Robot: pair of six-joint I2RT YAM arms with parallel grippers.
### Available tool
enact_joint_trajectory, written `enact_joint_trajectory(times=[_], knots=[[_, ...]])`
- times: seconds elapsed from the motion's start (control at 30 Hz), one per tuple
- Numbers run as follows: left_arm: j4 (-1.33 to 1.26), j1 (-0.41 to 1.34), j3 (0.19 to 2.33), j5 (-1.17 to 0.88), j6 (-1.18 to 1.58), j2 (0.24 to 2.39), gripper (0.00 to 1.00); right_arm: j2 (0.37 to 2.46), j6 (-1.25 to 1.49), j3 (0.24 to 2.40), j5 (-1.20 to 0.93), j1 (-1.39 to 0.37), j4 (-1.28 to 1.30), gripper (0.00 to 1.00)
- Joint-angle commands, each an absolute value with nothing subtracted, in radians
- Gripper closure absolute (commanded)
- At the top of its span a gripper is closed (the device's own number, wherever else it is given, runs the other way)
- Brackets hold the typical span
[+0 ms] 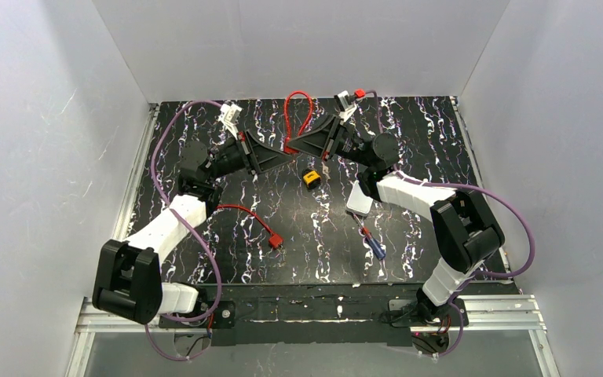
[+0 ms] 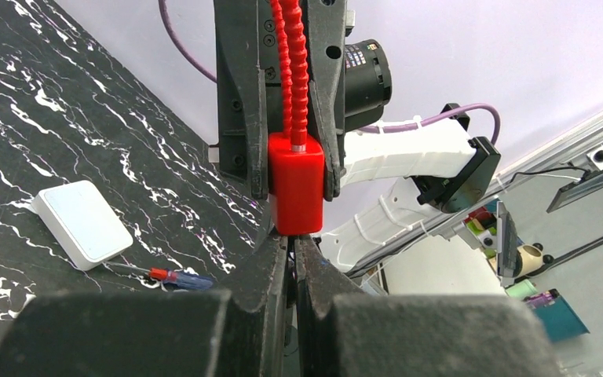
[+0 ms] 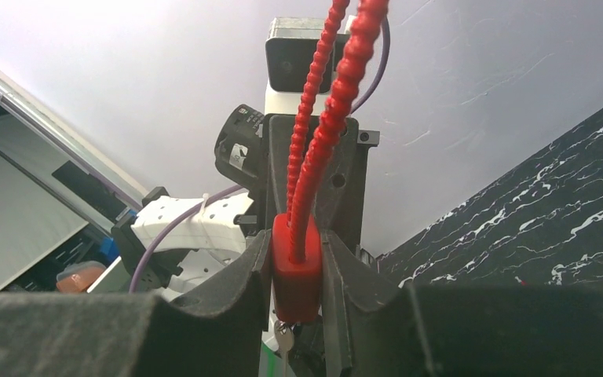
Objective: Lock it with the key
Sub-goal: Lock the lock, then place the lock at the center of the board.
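A red padlock body (image 1: 290, 148) with a red ribbed cable loop (image 1: 301, 115) is held in the air over the middle of the table. My right gripper (image 3: 297, 255) is shut on the lock body (image 3: 297, 275), which also shows in the left wrist view (image 2: 296, 184). A small silver key (image 3: 285, 335) sticks out of the lock's underside. My left gripper (image 2: 292, 250) meets the lock from the opposite side, its jaws nearly closed on the thin key just under the body. In the top view the two grippers, left (image 1: 283, 155) and right (image 1: 298, 145), meet tip to tip.
On the black marbled table (image 1: 408, 133) lie a yellow and black tape measure, a white box (image 1: 360, 200), a blue-handled screwdriver (image 1: 372, 243) and a second red cable lock (image 1: 275, 241). White walls enclose three sides.
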State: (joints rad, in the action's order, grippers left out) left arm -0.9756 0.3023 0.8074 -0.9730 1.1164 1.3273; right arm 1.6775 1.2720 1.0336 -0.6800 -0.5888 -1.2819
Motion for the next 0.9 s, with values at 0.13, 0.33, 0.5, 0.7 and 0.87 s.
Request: enact_joint_trajectory(times=[0.13, 0.33, 0.5, 0.7, 0.87], knots=[[-0.785, 0.347, 0.756, -0.985, 0.952, 1.273, 1.0, 1.644, 1.249, 1.147, -0.633, -0.561, -1.319, 0.99], [-0.748, 0.352, 0.743, -0.968, 0.927, 1.277, 1.0, 1.644, 1.247, 1.163, -0.616, -0.519, -1.292, 0.99], [-0.723, 0.364, 0.735, -0.97, 0.913, 1.279, 1.0, 1.646, 1.245, 1.161, -0.614, -0.508, -1.292, 0.99], [-0.718, 0.372, 0.735, -0.973, 0.899, 1.274, 1.0, 1.635, 1.216, 1.146, -0.626, -0.506, -1.269, 0.99], [-0.698, 0.363, 0.75, -0.975, 0.877, 1.262, 1.0, 1.615, 1.121, 1.134, -0.662, -0.506, -1.172, 0.99]])
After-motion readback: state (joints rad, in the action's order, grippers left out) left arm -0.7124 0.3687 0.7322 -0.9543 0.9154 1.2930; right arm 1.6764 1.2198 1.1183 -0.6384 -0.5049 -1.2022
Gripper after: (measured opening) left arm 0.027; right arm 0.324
